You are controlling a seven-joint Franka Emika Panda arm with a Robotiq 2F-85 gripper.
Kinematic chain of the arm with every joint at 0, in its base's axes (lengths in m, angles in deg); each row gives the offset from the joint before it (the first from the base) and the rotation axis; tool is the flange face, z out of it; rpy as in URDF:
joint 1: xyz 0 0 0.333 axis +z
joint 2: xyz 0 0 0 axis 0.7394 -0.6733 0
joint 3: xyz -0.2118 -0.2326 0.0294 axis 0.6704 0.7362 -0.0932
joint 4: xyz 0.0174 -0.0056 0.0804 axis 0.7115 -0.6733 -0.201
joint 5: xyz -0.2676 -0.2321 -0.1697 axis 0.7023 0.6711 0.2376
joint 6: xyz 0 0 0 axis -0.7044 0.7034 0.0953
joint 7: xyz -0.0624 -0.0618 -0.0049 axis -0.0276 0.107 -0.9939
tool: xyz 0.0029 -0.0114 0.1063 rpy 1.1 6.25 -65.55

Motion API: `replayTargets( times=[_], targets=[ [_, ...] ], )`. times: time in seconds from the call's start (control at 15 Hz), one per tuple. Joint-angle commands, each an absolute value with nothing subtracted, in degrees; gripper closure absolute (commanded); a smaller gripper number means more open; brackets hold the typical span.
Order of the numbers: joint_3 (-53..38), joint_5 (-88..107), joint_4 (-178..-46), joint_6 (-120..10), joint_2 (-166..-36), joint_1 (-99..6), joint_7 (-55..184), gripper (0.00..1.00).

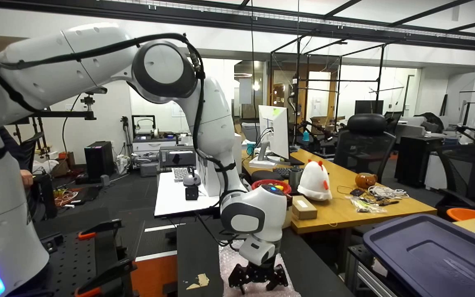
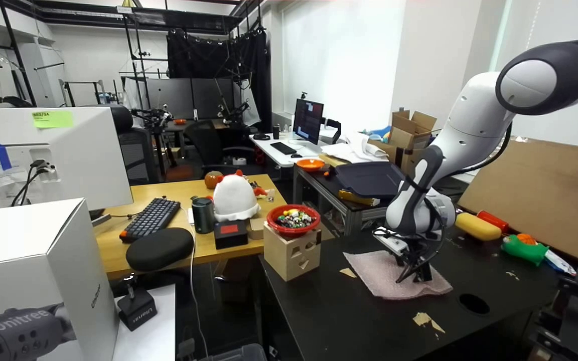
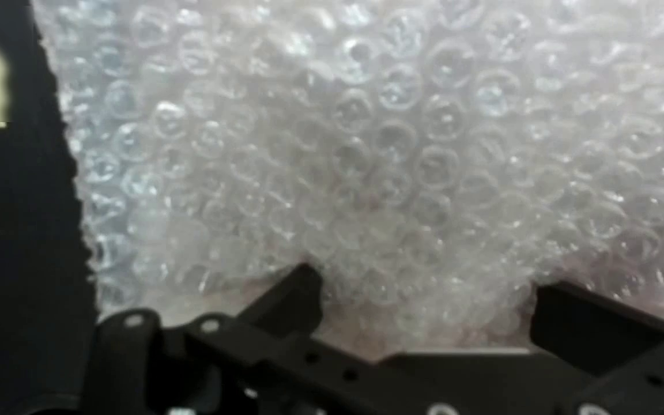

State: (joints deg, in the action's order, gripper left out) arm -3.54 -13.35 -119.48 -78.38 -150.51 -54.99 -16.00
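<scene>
A sheet of clear, pinkish bubble wrap lies on the black table [image 2: 329, 311]; it shows in both exterior views [image 1: 226, 268] [image 2: 377, 276] and fills most of the wrist view [image 3: 338, 115]. My gripper [image 3: 427, 288] points down over the wrap, with its two black fingers wide apart. The fingertips are at or very close to the wrap's surface, and wrap shows between them; I cannot tell how firmly they touch. No separate object shows between the fingers. The gripper also shows low in both exterior views [image 1: 256, 285] [image 2: 412, 276].
A wooden shape box [image 2: 291, 258] carrying a red bowl [image 2: 294, 232] stands at the table's edge. A yellow object [image 2: 477, 226], a green toy [image 2: 525, 249] and a cardboard sheet [image 2: 545, 195] are beyond the arm. The table has a round hole [image 2: 473, 304]. A dark lid [image 1: 431, 255] lies nearby.
</scene>
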Motion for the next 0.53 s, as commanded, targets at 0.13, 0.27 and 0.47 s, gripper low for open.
replayTargets(
  times=[0.13, 0.27, 0.47],
  targets=[
    [-7.2, -16.9, -114.9, -79.2, -154.7, -59.5, -13.0, 0.00],
    [-7.3, -16.9, -115.7, -78.6, -153.8, -59.8, -12.0, 0.00],
    [-6.1, -15.8, -118.0, -77.6, -151.3, -58.7, -10.2, 0.00]
  ],
)
